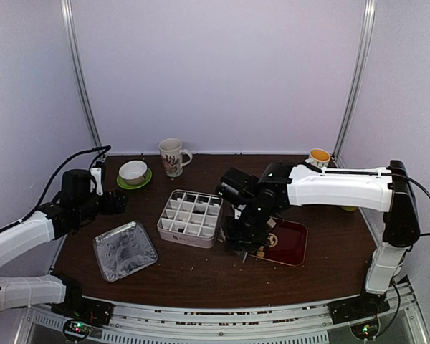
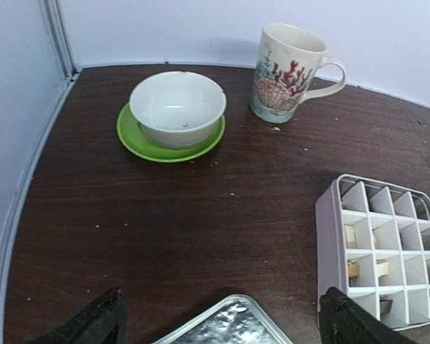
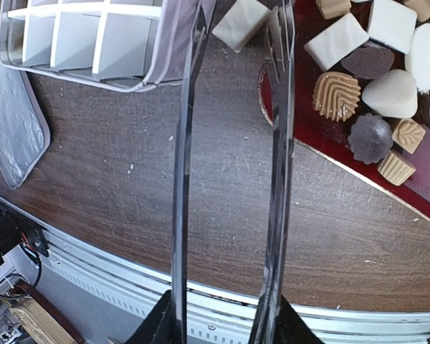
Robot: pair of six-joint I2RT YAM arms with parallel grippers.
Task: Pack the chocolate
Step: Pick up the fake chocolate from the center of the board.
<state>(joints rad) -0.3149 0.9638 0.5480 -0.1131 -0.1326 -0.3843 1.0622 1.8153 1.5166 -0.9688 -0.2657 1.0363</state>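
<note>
The chocolate lies as several white, tan and dark pieces in a dark red tray. My right gripper is shut on long metal tongs between the tray and the white divided box. One white cube sits between the tong tips; I cannot tell whether it is pinched. A few pieces rest in cells of the box. My left gripper hangs open over the table near the foil lid, holding nothing.
A foil lid lies at the front left. At the back are a white bowl on a green saucer, a patterned mug, and a small cup with an orange inside at the back right.
</note>
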